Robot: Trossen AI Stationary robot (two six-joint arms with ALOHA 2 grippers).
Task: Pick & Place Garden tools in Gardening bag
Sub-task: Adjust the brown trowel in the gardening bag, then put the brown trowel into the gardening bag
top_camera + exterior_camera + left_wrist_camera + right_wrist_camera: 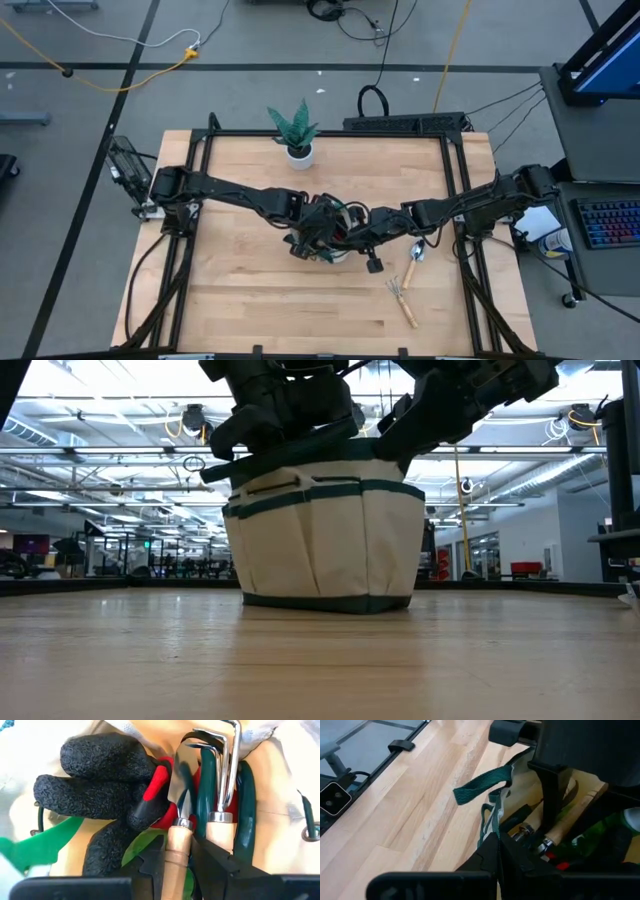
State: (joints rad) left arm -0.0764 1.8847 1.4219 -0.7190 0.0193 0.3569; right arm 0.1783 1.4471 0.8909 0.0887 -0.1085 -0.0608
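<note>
The beige gardening bag (325, 530) with dark green trim stands on the table's middle, under both arms. My left gripper (177, 870) reaches down into it, part open around a wooden-handled trowel (180, 775). Beside the trowel in the bag are a hand rake (223, 780), a black-and-red glove (100, 785) and a green spray bottle (40, 845). My right gripper (497, 855) is shut on the bag's rim. A trowel (413, 262) and a hand rake (403, 298) lie flat on the table to the bag's right. My left gripper has the trowel's wooden handle (176, 845) between its two fingers, just behind the metal collar. The fingers come from above, slanting down into the bag and lying along the tool. The blade points down among the bag's contents. My right gripper pinches the bag's green-trimmed rim (490, 830) between its shut fingers, coming from the table's right side and slanting slightly down. The bag stands upright with its bottom on the table, and its loop handle (480, 787) sticks out sideways.
A spiky green plant in a white pot (296, 138) stands near the table's far edge. The black frame rails (460, 190) run along the table's sides. Bare wood lies in front of the bag toward the near edge.
</note>
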